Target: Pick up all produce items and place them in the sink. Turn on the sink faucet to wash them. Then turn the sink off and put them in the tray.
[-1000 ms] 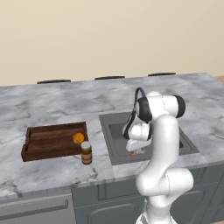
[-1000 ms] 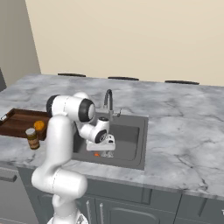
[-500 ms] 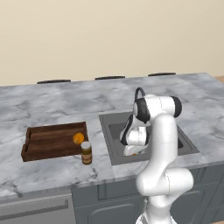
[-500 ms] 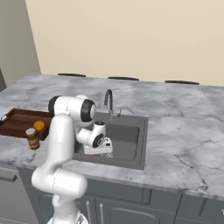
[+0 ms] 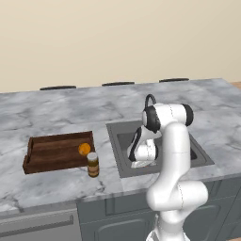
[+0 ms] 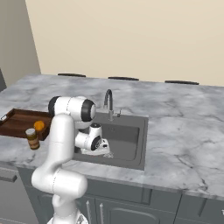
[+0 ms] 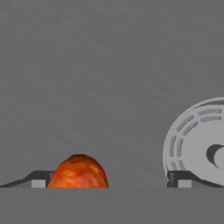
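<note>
down at the bottom edge of the hand view i see my gripper (image 7: 107,183) with its two dark finger tips (image 7: 39,179) set as far apart as they go, and nothing clamped between them. an orange-red carrot-like piece (image 7: 78,171) sits on the sink floor at lower left of that frame, just beside the left tip on its inner side; i cannot tell whether it touches the tip. at right of the same frame the round silver drain (image 7: 197,140) lies on the dark grey basin floor, with the other tip in front of its lower edge.

from the left base view, the arm is folded down right of the centre of the frame with the hand (image 5: 141,153) low inside the sink (image 5: 120,136). to the left of the sink, the wooden tray (image 5: 52,153) rests on the marble counter (image 5: 61,113), and the round orange fruit (image 5: 84,148) lies in the tray's right end. a brown jar (image 5: 93,164) with a pale lid stands upright on the counter just in front of the tray's right corner, near the fruit.

from the right base view, the faucet (image 6: 108,103) rises behind the sink at upper centre, its arched spout over the basin; tray, fruit and jar sit at the left edge of that frame.
</note>
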Motion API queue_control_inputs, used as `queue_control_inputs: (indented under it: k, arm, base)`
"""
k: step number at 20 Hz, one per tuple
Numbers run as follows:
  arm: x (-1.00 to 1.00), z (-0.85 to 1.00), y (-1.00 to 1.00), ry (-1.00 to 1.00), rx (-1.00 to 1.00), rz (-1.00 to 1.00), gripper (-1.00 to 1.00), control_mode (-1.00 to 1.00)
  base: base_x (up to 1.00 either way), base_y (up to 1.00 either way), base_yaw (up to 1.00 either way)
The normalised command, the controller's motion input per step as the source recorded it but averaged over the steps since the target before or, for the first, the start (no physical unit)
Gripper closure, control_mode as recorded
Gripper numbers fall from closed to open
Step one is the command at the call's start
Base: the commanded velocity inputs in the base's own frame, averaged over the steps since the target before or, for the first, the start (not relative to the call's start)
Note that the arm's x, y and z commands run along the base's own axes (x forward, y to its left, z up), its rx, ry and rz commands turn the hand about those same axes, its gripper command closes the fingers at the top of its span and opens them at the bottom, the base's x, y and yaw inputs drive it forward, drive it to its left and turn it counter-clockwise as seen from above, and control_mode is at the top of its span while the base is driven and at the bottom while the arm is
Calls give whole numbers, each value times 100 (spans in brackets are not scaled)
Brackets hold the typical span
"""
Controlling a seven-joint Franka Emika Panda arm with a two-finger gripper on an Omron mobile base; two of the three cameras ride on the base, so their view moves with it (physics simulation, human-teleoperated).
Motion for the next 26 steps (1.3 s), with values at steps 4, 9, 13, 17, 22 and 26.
queue_control_inputs:
  k: [4, 9, 13, 17, 22, 26]
  arm:
    - [0, -7, 0, 0, 0, 2, 100, -100]
    - [0, -10, 0, 0, 0, 1, 100, -100]
    - [0, -7, 2, 0, 0, 1, 100, -100]
    - [0, 0, 0, 0, 0, 0, 100, -100]
    - [0, 0, 0, 0, 0, 0, 100, -100]
    - [0, 0, 0, 0, 0, 0, 100, -100]
  base:
    - [0, 0, 0]
    - [0, 0, 0]
    - [0, 0, 0]
    - [0, 0, 0]
    - [0, 0, 0]
    - [0, 0, 0]
